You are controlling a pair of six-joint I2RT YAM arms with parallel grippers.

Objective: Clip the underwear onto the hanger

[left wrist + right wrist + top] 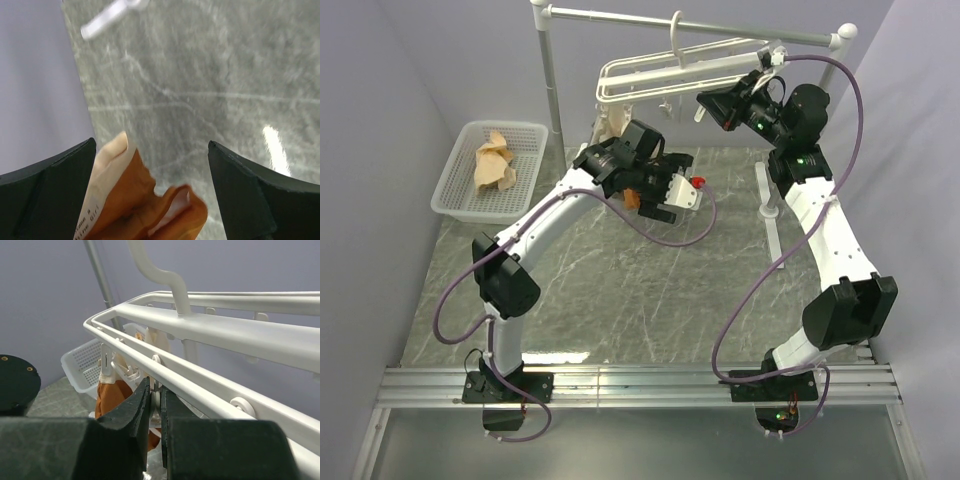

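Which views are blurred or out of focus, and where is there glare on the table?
Left wrist: the whole picture is soft, the underwear and the white piece at the top smeared; a bright glare streak lies on the table at the right. Right wrist: the right gripper's fingers are near and blurred, the hanger sharper. Top external: sharp, evenly lit.

Soft, even light falls from overhead; shadows on the counter (650, 290) are faint. The left wrist view is smeared, the underwear (135, 200) out of focus, a white glare streak at right. The hanger (225, 335) looks crisp beyond the blurred right jaws.
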